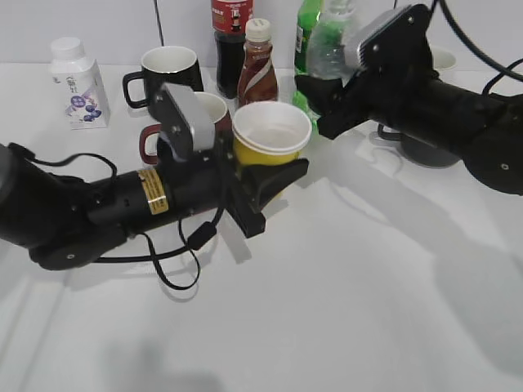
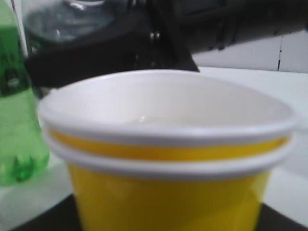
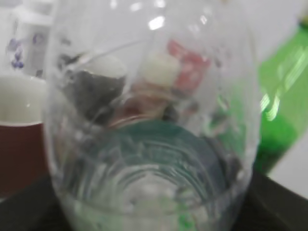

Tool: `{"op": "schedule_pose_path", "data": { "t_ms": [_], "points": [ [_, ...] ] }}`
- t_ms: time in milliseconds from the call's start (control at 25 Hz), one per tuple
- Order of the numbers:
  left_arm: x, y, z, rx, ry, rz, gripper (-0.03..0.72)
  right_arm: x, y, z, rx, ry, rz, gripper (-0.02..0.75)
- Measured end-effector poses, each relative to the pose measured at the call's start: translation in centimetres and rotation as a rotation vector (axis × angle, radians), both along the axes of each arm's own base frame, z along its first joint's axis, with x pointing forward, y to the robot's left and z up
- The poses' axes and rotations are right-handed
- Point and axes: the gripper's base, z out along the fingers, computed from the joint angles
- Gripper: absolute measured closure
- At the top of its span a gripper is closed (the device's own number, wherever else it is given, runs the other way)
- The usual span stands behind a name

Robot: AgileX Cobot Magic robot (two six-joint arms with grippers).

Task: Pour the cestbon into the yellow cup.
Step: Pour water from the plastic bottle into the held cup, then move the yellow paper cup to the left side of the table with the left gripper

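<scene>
The yellow cup (image 1: 271, 139), white inside, sits in my left gripper (image 1: 274, 178), which is shut on its lower body; it fills the left wrist view (image 2: 168, 187). The cestbon (image 1: 331, 45), a clear ribbed bottle, is held by my right gripper (image 1: 324, 100) just right of and behind the cup, its mouth cut off by the frame's top edge. It fills the right wrist view (image 3: 154, 125). The green bottle shows behind it.
Behind the cup stand a dark red mug (image 1: 152, 140), a black mug (image 1: 167, 67), a brown Nescafe bottle (image 1: 257, 72), a cola bottle (image 1: 231, 37), a bright green bottle (image 1: 306, 28) and a white bottle (image 1: 78, 82). A grey mug stands behind my right arm.
</scene>
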Motion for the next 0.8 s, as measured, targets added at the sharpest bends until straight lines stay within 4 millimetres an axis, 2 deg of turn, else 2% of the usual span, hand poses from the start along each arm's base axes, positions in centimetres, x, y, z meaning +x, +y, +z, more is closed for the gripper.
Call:
{"op": "schedule_pose_path", "data": {
  "t_ms": [120, 320, 520, 800],
  "points": [
    [0.0, 0.2, 0.9, -0.013, -0.023, 0.0, 0.33, 0.3, -0.4, -0.1, 0.057, 0.062, -0.061, 0.256],
    [0.1, 2.3, 1.2, -0.007, -0.013, 0.05, 0.33, 0.6, -0.7, -0.1, 0.147, 0.128, -0.116, 0.256],
    [-0.1, 5.6, 1.9, -0.003, 0.007, 0.15, 0.33, 0.7, -0.8, -0.3, 0.177, 0.157, -0.125, 0.256],
    [0.0, 10.7, 3.8, -0.04, -0.003, 0.348, 0.33, 0.7, -0.8, -0.6, 0.192, 0.186, -0.133, 0.256]
  ]
}}
